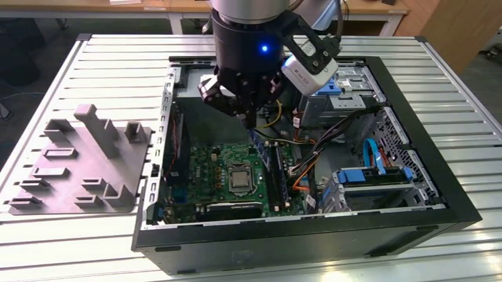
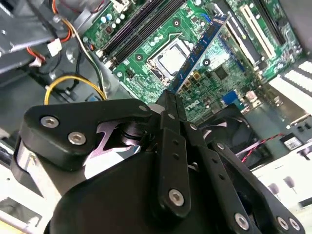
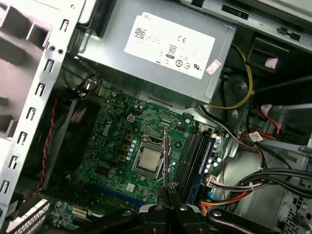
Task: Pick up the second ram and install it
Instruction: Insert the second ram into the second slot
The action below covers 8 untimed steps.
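1. Right now the gripper (image 1: 249,116) hangs inside the open computer case (image 1: 298,238), above the green motherboard (image 1: 211,170).
2. Its fingers are clenched on the second ram (image 2: 199,54). In the second wrist view the dark blue stick juts straight out from between the closed tips, pinched at one short end.
3. That end grip leaves the long contact edge and most of the stick free. I take that to be the reason for it: the edge can meet a slot without the fingers getting in the way.
4. In the first wrist view the ram shows edge-on as a thin line over the processor socket (image 3: 147,159). It sits beside the memory slots (image 3: 189,156), not over them, and looks raised clear of the board.
5. It seems to run at an angle to those slots, so I judge it not yet turned the right way and not yet over its place.
6. A blue seated stick (image 3: 208,155) stands in the slot row on the side nearest the cables, so one module appears to be in already.
7. A grey rack (image 1: 86,158) sits on the slatted table (image 1: 117,64) at the exterior view's left, outside the case and well apart from the gripper.
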Each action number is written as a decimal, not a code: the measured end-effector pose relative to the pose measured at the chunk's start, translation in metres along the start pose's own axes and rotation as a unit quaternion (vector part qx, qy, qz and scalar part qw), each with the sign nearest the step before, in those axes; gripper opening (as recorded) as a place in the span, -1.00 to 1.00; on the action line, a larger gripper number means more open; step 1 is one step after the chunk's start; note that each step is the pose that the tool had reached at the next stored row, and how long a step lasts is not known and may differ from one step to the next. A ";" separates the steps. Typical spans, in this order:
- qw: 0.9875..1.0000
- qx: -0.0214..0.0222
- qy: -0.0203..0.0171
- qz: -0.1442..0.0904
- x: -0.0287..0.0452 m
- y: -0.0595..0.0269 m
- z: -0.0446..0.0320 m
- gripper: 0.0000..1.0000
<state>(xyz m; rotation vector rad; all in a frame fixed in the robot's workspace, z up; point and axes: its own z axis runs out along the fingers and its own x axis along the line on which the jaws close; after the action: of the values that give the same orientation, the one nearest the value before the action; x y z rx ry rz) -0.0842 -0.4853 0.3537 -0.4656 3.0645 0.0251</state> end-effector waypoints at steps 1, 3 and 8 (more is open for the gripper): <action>1.000 0.000 0.000 0.009 0.0000 0.0000 0.0002 -0.77; 1.000 0.001 0.000 0.027 0.0001 0.0000 0.0007 -0.77; 0.996 0.004 -0.001 0.091 0.0001 0.0000 0.0029 -0.77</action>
<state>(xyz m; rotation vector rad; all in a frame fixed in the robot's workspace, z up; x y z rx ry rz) -0.0842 -0.4853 0.3508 -0.1859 3.0928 0.0192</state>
